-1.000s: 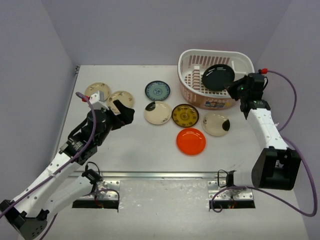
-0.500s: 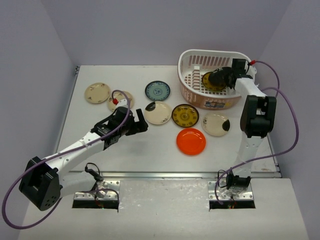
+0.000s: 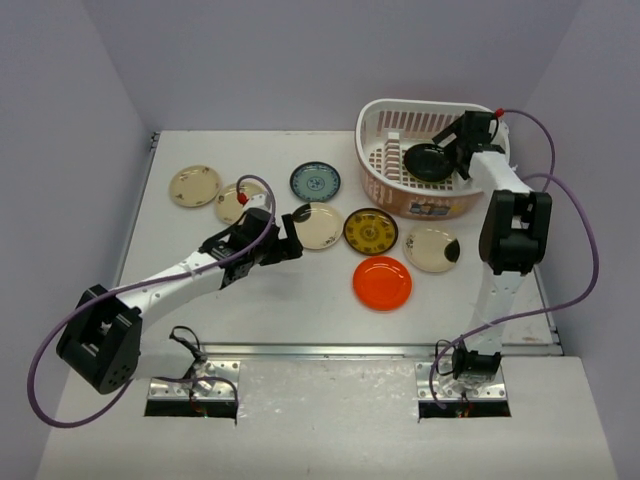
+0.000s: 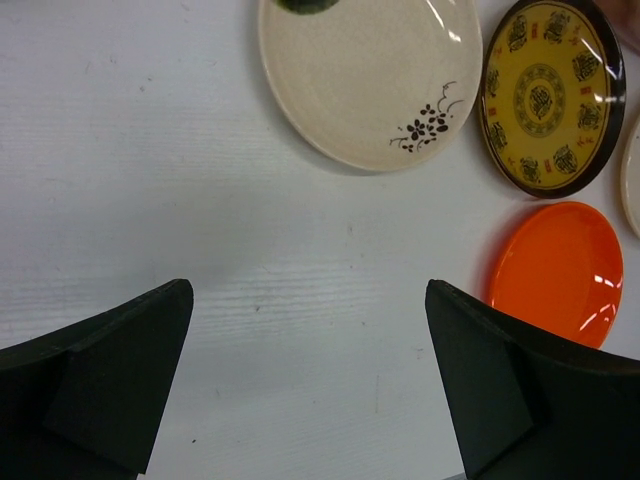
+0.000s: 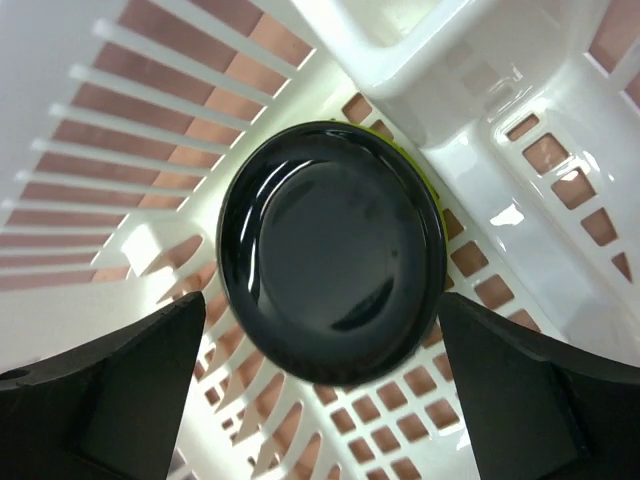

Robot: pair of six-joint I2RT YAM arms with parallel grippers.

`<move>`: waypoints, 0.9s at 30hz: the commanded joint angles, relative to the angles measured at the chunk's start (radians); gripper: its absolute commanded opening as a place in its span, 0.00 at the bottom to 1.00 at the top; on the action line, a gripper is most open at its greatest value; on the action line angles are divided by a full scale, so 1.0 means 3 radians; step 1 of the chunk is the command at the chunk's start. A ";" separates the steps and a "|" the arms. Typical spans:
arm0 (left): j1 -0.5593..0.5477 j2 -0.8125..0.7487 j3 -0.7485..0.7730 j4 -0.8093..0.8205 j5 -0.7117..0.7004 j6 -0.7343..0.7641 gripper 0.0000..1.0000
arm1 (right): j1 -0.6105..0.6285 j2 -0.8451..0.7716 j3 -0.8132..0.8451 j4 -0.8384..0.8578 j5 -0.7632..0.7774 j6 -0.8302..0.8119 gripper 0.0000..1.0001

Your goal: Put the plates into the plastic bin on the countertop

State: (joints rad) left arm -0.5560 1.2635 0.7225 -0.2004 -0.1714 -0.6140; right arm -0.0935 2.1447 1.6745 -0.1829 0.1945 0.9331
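Nearest us, the orange plate (image 3: 381, 283) sits alone on the surface (image 3: 300, 310), lower centre of the overhead frame. Up and left of it, the left claw (image 3: 292, 238) hovers low, jaws spread wide and nothing between them. It noses toward the cream plate with the dark patch (image 3: 315, 225), which looks like the next pick.

Same row, moving right, come the brown-gold plate (image 3: 370, 231) and then a second cream patch plate (image 3: 432, 248). Further back are the blue plate (image 3: 315, 182) mid-frame and two cream floral plates (image 3: 195, 186) at upper left, one half hidden by the arm.

At far upper right stands the plastic bin (image 3: 368, 160), and inside it the black plate (image 3: 428, 162) rests on a yellow plate. The right claw (image 3: 455, 150) hangs over it, jaws wide apart, gripping nothing.

So that's at least two plates in and seven waiting outside on the surface. Early going, I'd say.
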 commanded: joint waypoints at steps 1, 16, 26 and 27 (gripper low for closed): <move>0.0006 0.0334 0.0258 0.0238 -0.0136 0.0005 1.00 | 0.0052 -0.0676 0.0225 -0.0295 -0.0009 -0.0267 0.99; 0.0385 0.1635 0.0815 0.1028 0.0266 0.0043 0.80 | 0.0690 -0.3391 -0.2442 0.0272 -0.2815 -0.1039 0.99; 0.0483 0.2206 0.1173 0.0931 0.0475 0.0088 0.33 | 0.0690 -0.4103 -0.3031 -0.0003 -0.2669 -0.1273 0.99; 0.0483 0.2213 0.1158 0.0912 0.0446 0.0057 0.22 | 0.0690 -0.4085 -0.3069 0.0000 -0.2668 -0.1264 0.99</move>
State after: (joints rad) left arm -0.4181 1.8974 1.0387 0.0606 -0.0594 -0.5956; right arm 0.1173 0.9455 0.7586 -0.2161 -0.6005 0.5948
